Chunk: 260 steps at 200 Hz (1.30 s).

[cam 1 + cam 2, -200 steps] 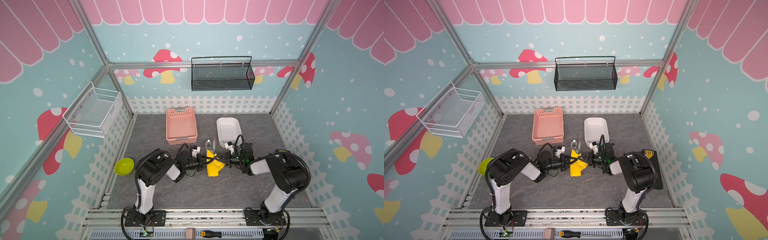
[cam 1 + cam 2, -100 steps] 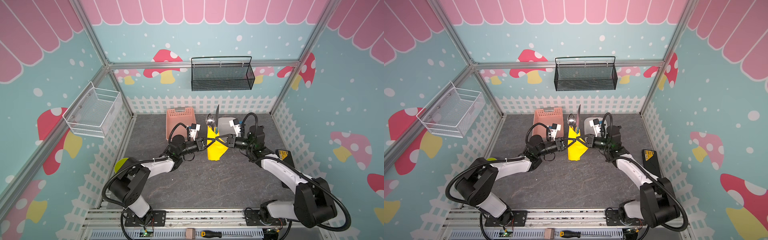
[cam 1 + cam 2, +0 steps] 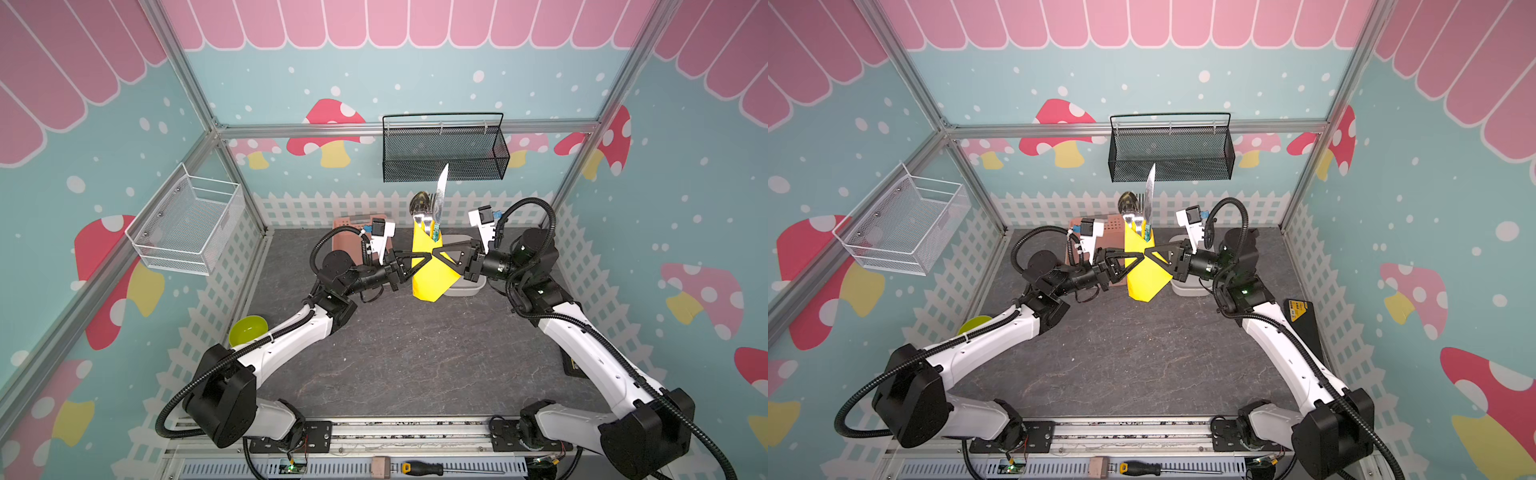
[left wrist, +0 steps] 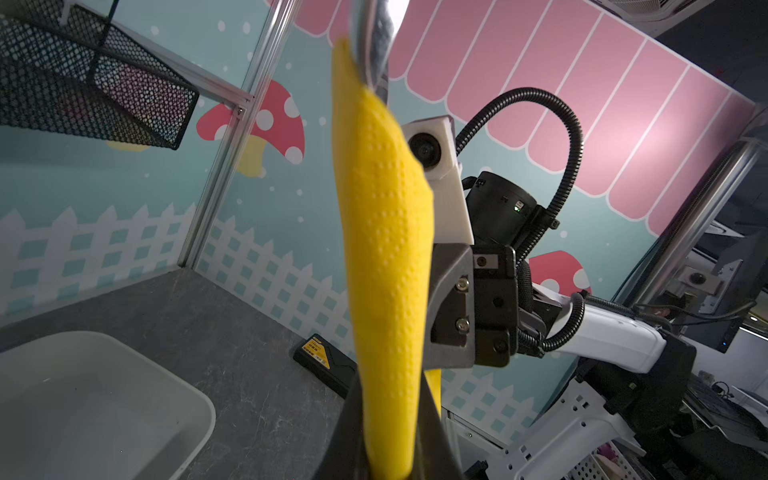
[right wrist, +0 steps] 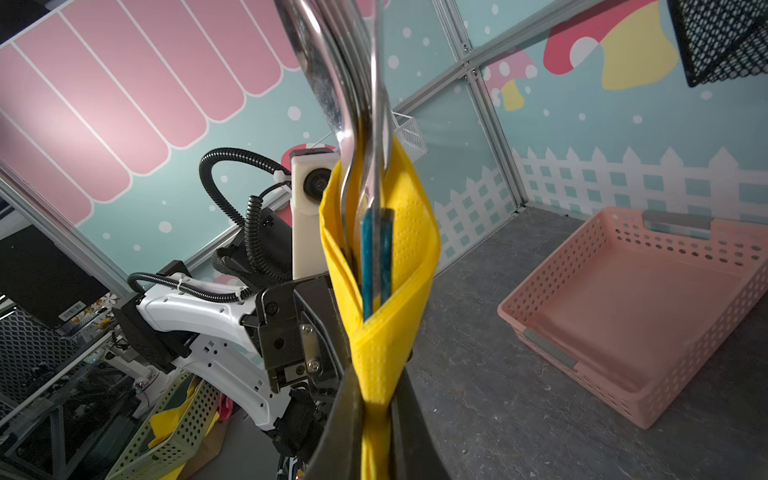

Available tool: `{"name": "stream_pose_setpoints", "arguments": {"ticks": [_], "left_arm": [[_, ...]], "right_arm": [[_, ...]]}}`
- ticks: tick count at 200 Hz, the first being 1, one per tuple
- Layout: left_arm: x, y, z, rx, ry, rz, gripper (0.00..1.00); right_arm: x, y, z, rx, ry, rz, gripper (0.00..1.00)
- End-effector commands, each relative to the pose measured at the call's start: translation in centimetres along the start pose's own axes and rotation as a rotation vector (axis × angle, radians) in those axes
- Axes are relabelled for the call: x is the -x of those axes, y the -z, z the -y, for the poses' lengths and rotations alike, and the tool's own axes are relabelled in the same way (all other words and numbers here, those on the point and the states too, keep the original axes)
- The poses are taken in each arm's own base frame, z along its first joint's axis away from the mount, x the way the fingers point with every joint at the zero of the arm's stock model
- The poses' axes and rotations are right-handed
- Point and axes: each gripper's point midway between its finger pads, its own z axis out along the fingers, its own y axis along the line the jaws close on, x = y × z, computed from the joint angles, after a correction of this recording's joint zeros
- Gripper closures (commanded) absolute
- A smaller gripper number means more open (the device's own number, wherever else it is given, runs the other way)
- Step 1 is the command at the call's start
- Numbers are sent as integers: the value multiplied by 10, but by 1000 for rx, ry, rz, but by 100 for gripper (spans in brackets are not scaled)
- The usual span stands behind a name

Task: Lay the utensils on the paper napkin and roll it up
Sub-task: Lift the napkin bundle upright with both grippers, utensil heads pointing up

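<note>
left end effector + right end effector: both pinch napkin roll | utensils poke out | keep upright, lower gently

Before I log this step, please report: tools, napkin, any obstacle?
Left tool, right tool both shut on napkin. Napkin wrapped, held upright in air, utensils sticking out top. Grey tub below, apart.

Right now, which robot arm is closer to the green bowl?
Left. The left arm passes right beside the green bowl in both top views. The right arm is on the opposite side of the table, far from it.
</note>
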Motion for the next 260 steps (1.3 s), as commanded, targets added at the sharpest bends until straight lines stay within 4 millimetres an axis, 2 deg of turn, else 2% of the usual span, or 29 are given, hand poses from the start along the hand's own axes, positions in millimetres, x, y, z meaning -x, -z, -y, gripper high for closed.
{"name": "stream_pose_setpoints", "arguments": {"ticks": [1, 56, 118, 142, 174, 219, 248, 260], "left_arm": [[13, 2, 25, -84, -124, 5, 100], [28, 5, 45, -146, -162, 50, 100], [37, 11, 57, -161, -188, 81, 100], [44, 14, 60, -155, -196, 101, 100], [56, 19, 62, -146, -195, 141, 100], [69, 22, 70, -148, -188, 171, 100], [76, 22, 68, -117, -183, 183, 100], [79, 22, 68, -110, -182, 188, 100]], "right_arm": [[42, 9, -33, 7, 165, 115, 85], [56, 11, -65, 57, 225, 143, 78], [52, 8, -70, 66, 224, 133, 75], [46, 9, -66, 41, 232, 115, 69], [33, 12, -68, 56, 261, 86, 53], [8, 10, -70, 132, 279, 39, 47], [-3, 1, -82, 205, 320, 42, 38], [-7, -5, -81, 204, 328, 44, 35]]}}
